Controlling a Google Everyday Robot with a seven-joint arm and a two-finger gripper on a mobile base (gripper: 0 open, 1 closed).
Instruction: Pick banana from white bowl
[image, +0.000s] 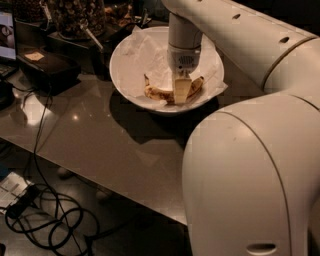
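Observation:
The banana (157, 93), yellow with brown spots and dark ends, lies curved in the front of the white bowl (125, 45), which is lined with crumpled white paper. My gripper (181, 92) reaches down from above into the bowl and sits right over the banana's middle, with a pale finger (181, 90) covering part of it. The banana's two ends stick out on either side of the finger.
The bowl stands on a grey counter (100, 135). Glass jars of snacks (75, 15) stand behind it to the left, beside a dark box (47, 67). Cables (45, 220) lie on the floor below. My own white arm body (250, 175) fills the lower right.

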